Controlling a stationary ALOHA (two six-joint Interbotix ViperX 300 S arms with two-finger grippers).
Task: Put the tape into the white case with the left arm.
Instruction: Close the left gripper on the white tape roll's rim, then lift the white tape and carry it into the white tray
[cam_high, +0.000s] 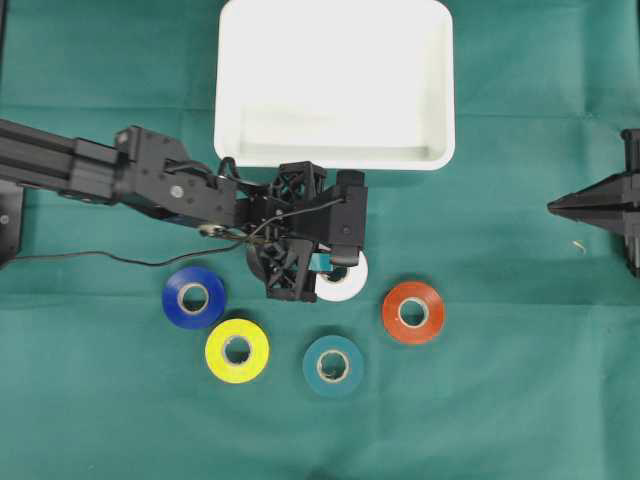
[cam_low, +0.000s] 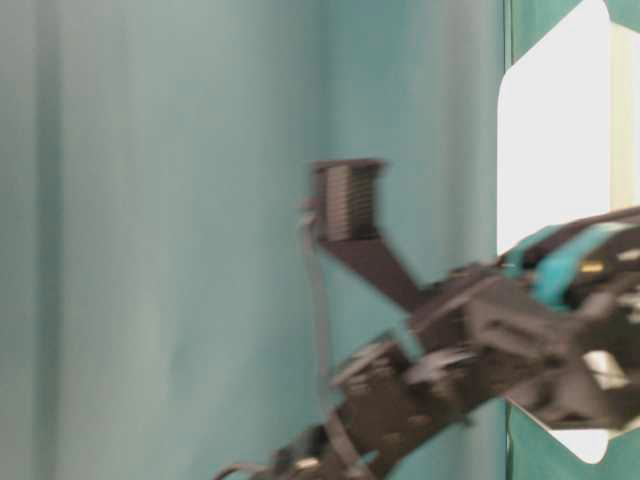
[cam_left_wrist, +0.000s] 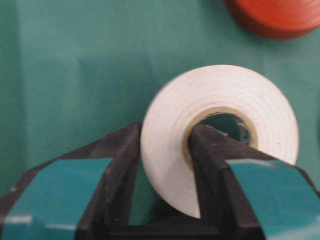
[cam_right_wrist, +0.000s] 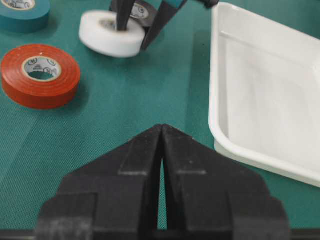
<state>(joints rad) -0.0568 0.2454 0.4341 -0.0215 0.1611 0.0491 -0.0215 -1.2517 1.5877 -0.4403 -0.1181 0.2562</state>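
From overhead, the left hand (cam_high: 333, 272) reaches in from the left and sits over the white tape roll (cam_high: 345, 285), which it holds up off the green surface (cam_high: 520, 400) just near of the white case (cam_high: 335, 85). The case lies at the far middle of the surface. A blue roll (cam_high: 194, 297), a yellow roll (cam_high: 237, 351), a teal roll (cam_high: 333, 365) and an orange roll (cam_high: 413, 312) lie around it on the near side. The right hand (cam_high: 556, 207) rests well apart at the right edge.

The table-level view is blurred; it shows the left arm (cam_low: 450, 370) dark against the green cloth.

The left wrist view shows the hand gripping the white roll's wall: one finger (cam_left_wrist: 210, 165) goes through the core, the other finger (cam_left_wrist: 117, 165) presses the outside.

In the right wrist view the right hand's tips meet, closed on nothing, while the left hand's fingers (cam_right_wrist: 122, 15) clasp the white roll to the left of the case.
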